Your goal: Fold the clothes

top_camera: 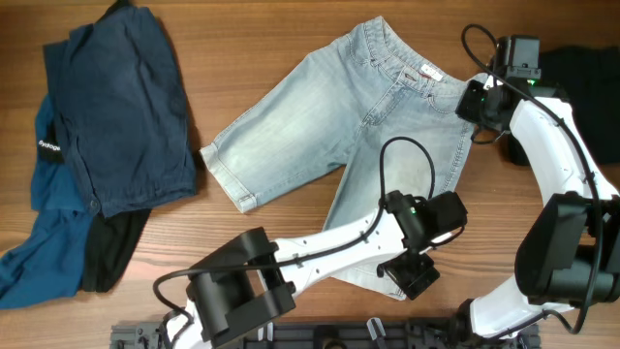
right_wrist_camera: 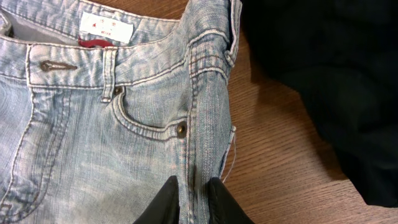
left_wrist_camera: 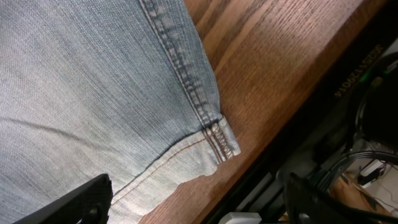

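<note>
The light blue denim shorts (top_camera: 329, 126) lie spread flat on the wooden table, waistband at the upper right, one leg pointing left, the other toward the front. My right gripper (top_camera: 477, 102) is shut on the shorts' side seam (right_wrist_camera: 194, 155) just below the waistband, near a rivet and the white label (right_wrist_camera: 106, 28). My left gripper (top_camera: 412, 276) is open over the front leg's hem corner (left_wrist_camera: 217, 140), its fingers (left_wrist_camera: 199, 208) wide apart and holding nothing.
Dark navy garments (top_camera: 116, 107) lie piled at the left, with a blue piece (top_camera: 39, 252) and a black piece (top_camera: 111, 247) below them. A black garment (top_camera: 581, 78) lies right of the waistband, also in the right wrist view (right_wrist_camera: 323, 74). The table's front edge (left_wrist_camera: 298, 112) runs beside the hem.
</note>
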`<action>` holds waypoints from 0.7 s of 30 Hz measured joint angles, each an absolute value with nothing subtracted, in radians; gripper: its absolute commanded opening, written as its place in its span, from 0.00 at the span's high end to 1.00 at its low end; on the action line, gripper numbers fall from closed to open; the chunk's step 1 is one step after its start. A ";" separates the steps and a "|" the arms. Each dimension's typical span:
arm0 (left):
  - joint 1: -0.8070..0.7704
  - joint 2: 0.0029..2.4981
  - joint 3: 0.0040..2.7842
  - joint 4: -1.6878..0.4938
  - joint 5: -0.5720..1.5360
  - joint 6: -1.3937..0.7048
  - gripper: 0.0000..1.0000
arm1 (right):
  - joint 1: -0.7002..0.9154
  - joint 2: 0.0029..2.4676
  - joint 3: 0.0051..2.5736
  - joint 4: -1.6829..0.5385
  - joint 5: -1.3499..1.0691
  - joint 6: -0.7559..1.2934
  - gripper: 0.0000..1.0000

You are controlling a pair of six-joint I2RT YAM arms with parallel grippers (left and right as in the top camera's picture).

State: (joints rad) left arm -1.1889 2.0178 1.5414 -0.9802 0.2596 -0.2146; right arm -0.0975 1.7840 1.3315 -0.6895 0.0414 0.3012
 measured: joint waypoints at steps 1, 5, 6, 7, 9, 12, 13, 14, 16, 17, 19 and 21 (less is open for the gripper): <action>-1.191 2.018 1.541 -0.978 0.259 -0.215 0.15 | -0.097 1.784 1.332 -0.690 0.041 0.301 0.83; -1.209 2.022 1.541 -0.968 0.252 -0.215 0.20 | -0.097 1.784 1.332 -0.688 0.041 0.301 0.82; -1.213 2.025 1.541 -0.965 0.252 -0.215 0.21 | -0.097 1.784 1.332 -0.687 0.041 0.301 0.82; -1.216 2.029 1.541 -0.962 0.250 -0.215 0.21 | -0.097 1.784 1.332 -0.687 0.041 0.301 0.82; -1.217 2.034 1.541 -0.960 0.239 -0.222 0.22 | -0.097 1.784 1.332 -0.687 0.040 0.302 0.82; -1.216 2.038 1.541 -0.960 0.223 -0.241 0.21 | -0.097 1.784 1.332 -0.687 0.036 0.302 0.81; -1.216 2.041 1.541 -0.961 0.219 -0.247 0.18 | -0.097 1.784 1.332 -0.687 0.035 0.301 0.81; -1.214 2.046 1.541 -0.963 0.215 -0.252 0.15 | -0.097 1.784 1.332 -0.687 0.034 0.301 0.80; -1.209 2.056 1.541 -0.974 0.212 -0.267 0.09 | -0.097 1.784 1.332 -0.687 0.034 0.301 0.80; -1.195 2.065 1.541 -0.981 0.207 -0.276 0.07 | -0.097 1.784 1.332 -0.687 0.034 0.301 0.80; -1.172 2.070 1.541 -0.980 0.209 -0.279 0.06 | -0.097 1.784 1.332 -0.687 0.030 0.301 0.79; -1.151 2.070 1.541 -0.979 0.217 -0.278 0.02 | -0.097 1.784 1.332 -0.688 0.025 0.301 0.79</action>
